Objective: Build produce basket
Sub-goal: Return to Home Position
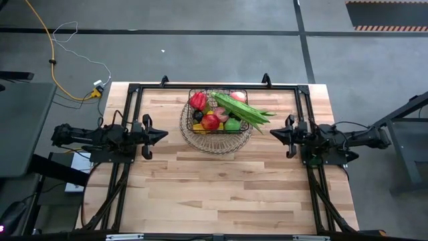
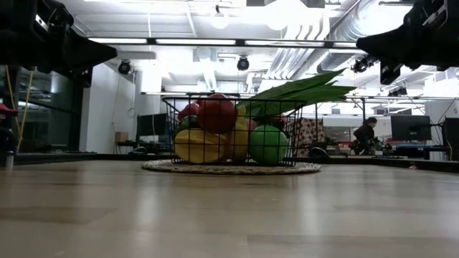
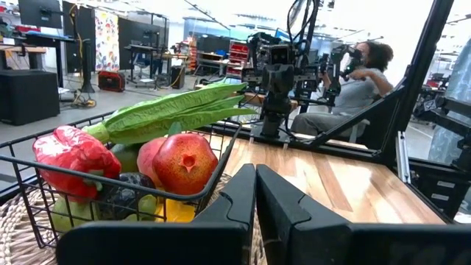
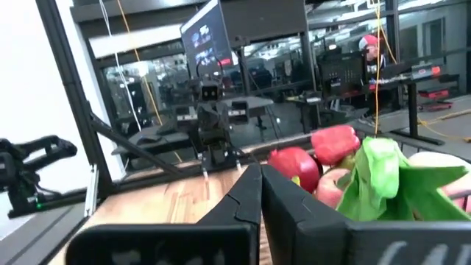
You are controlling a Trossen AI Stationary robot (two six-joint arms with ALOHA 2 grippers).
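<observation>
The dark wire basket [image 1: 215, 110] stands at the table's far middle on a round, paler woven base [image 2: 229, 168]. It holds the produce: a red pepper [image 3: 73, 154], a red apple [image 3: 184, 162], a green fruit [image 2: 269, 145], a yellow one [image 2: 197, 145] and a long green husk [image 1: 244, 110] that lies across the top and sticks out over the right rim. My left gripper [image 1: 164, 134] hovers shut to the basket's left. My right gripper [image 1: 272, 131] hovers shut to its right. Both point level at the basket and are clear of it.
Black frame rails [image 1: 134, 87] run along the table's far, left and right sides. Bare wood [image 1: 221, 194] stretches from the basket to the near edge. A person [image 3: 360, 81] sits beyond the table, and another [image 2: 366, 132] is far off in the room.
</observation>
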